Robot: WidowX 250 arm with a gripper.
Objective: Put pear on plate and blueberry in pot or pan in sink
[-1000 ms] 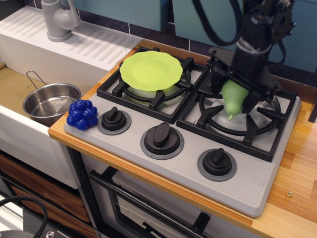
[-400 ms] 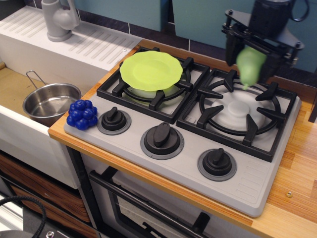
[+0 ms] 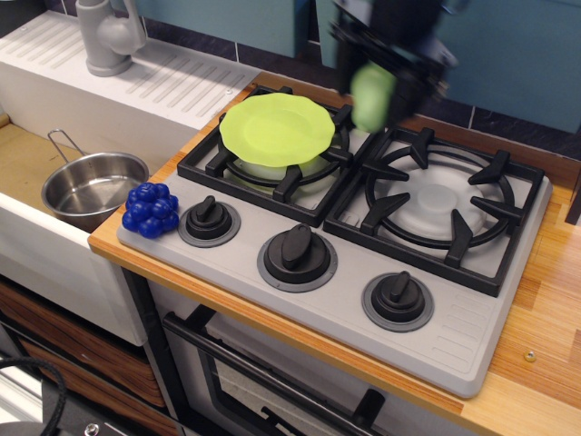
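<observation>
My gripper (image 3: 372, 102) is shut on the light-green pear (image 3: 372, 95) and holds it in the air just right of the lime-green plate (image 3: 275, 128), above the gap between the two burners; it is motion-blurred. The plate rests on the left burner. The blueberry (image 3: 151, 210) sits on the stove's front left corner, beside the steel pot (image 3: 91, 187), which stands in the sink (image 3: 27, 163) with its wire handle to the back left.
The stove (image 3: 436, 300) has three black knobs along its front and black grates over both burners. A grey faucet (image 3: 107, 36) stands on the ribbed white drainboard (image 3: 172, 82) at the back left. Wooden counter lies on the right.
My gripper lifted the pear off the right burner, rose, and has moved left toward the plate. Plate, blueberry and pot have not moved.
</observation>
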